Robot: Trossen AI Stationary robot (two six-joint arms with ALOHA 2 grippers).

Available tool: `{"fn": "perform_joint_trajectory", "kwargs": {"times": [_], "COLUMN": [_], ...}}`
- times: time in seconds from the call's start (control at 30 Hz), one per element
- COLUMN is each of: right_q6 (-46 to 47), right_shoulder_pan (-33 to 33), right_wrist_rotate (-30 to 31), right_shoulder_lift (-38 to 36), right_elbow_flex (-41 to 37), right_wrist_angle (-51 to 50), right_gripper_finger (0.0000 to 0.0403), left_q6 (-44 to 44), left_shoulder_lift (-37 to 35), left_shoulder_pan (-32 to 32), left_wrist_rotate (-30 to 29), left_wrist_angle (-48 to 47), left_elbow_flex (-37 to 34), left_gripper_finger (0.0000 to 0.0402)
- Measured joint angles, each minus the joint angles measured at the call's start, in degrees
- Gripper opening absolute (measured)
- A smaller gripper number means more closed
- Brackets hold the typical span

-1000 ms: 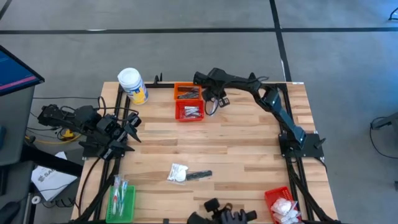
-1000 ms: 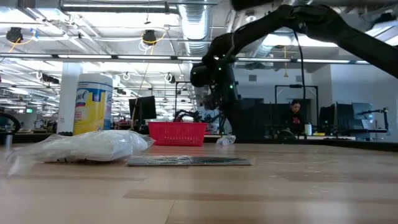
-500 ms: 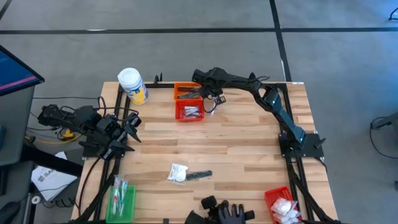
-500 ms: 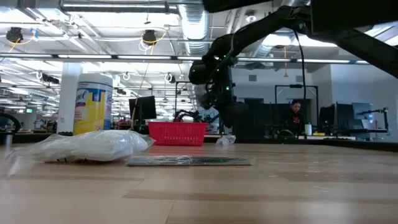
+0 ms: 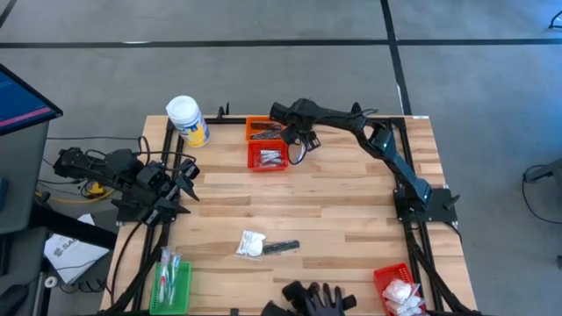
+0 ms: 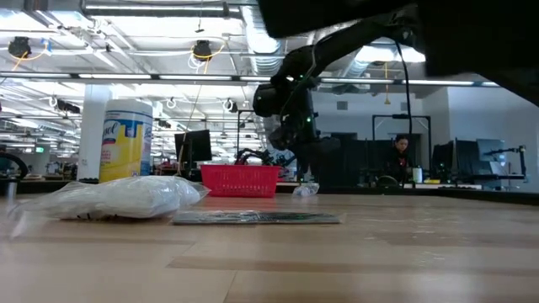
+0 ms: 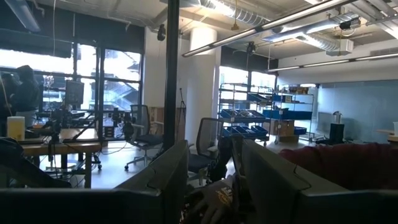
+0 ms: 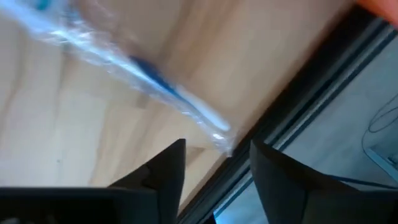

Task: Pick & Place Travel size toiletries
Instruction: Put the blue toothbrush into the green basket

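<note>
Right gripper (image 5: 294,145) sits at upper centre of the high view, just beside the red basket (image 5: 269,156) and the orange basket (image 5: 263,130) behind it. In its wrist view the fingers (image 8: 163,171) are parted, a gap between them, and a clear-wrapped stick (image 8: 143,71) with a blue core lies just ahead of the tips on the counter (image 5: 334,211), near the edge rail. Nothing is pinched between them. Whether that stick is inside a basket or beside one, I cannot tell.

More toiletries wait mid-counter: a white packet (image 5: 251,243) touching a dark comb (image 5: 281,247). Lower left a green basket (image 5: 172,283) holds sticks, lower right a second red basket (image 5: 397,290) holds white packets.

Left gripper (image 5: 180,180) is parked at the left edge, fingers (image 7: 165,177) apart and empty.

The risk here, I'd say: the stick lies close to the counter's edge, so a nudge from the fingers could roll it off. The slick wrap may also cling to a finger.
</note>
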Motion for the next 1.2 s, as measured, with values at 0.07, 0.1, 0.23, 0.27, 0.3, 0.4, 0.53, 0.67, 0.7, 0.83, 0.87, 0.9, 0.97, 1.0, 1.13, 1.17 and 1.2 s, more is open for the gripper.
{"fn": "perform_joint_trajectory", "kwargs": {"times": [0.07,0.1,0.23,0.27,0.3,0.4,0.53,0.67,0.7,0.83,0.87,0.9,0.97,1.0,1.13,1.17,1.2], "right_q6": [0.00,0.00,0.43,0.42,0.36,-1.57,-4.63,-8.14,-8.36,-5.96,-5.07,-4.31,-2.92,-2.13,1.87,2.81,3.69], "right_shoulder_pan": [0.00,-0.02,-0.11,-0.10,-0.06,0.00,-0.85,-1.95,-2.20,-2.49,-2.53,-2.54,-2.52,-2.45,-1.71,-1.50,-1.26], "right_wrist_rotate": [-0.81,-1.00,-5.18,-6.33,-7.22,-9.24,-9.73,-9.38,-9.22,-8.83,-9.10,-9.24,-9.25,-9.26,-9.24,-9.22,-9.15], "right_shoulder_lift": [0.00,0.00,0.00,0.00,0.00,0.04,1.20,0.86,0.86,0.59,0.59,0.59,0.59,0.61,0.69,0.73,0.75], "right_elbow_flex": [0.00,0.00,0.00,0.00,0.00,-0.17,-2.01,-6.86,-7.73,-8.61,-8.63,-8.63,-8.68,-8.68,-8.70,-8.70,-8.68], "right_wrist_angle": [-1.85,-2.25,-2.72,-2.69,-2.67,-2.50,-2.51,1.25,1.81,3.37,3.37,3.37,3.29,3.26,2.89,2.64,2.33], "right_gripper_finger": [0.0189,0.0196,0.0216,0.0218,0.0219,0.0217,0.0213,0.0212,0.0212,0.0208,0.0206,0.0204,0.0200,0.0197,0.0184,0.0179,0.0173], "left_q6": [0.01,0.02,0.02,0.00,0.00,0.00,0.00,0.65,1.36,3.61,4.24,4.49,4.55,4.55,3.17,2.80,2.60], "left_shoulder_lift": [0.02,0.02,0.00,0.02,0.02,0.02,0.39,0.79,0.79,0.90,1.03,1.07,1.27,1.51,1.62,1.59,1.55], "left_shoulder_pan": [0.00,0.00,0.00,0.00,0.00,0.00,0.00,0.07,0.07,0.07,0.07,0.07,0.07,0.07,0.07,0.07,0.07], "left_wrist_rotate": [0.00,0.01,0.00,0.00,0.00,0.01,0.02,-0.73,-1.33,-4.01,-4.57,-5.26,-5.79,-5.89,-6.12,-6.10,-6.02], "left_wrist_angle": [0.00,0.00,-0.02,-0.04,-0.04,-0.07,-0.17,-0.15,-0.17,-0.17,-0.17,-0.16,-0.17,-0.15,-0.27,-0.23,-0.23], "left_elbow_flex": [0.00,0.00,0.00,0.00,0.00,0.00,0.00,0.00,0.00,-0.02,-0.02,-0.02,-0.02,-0.02,-0.02,-0.02,-0.02], "left_gripper_finger": [0.0147,0.0147,0.0147,0.0147,0.0147,0.0147,0.0147,0.0147,0.0147,0.0147,0.0147,0.0147,0.0147,0.0147,0.0147,0.0147,0.0147]}}
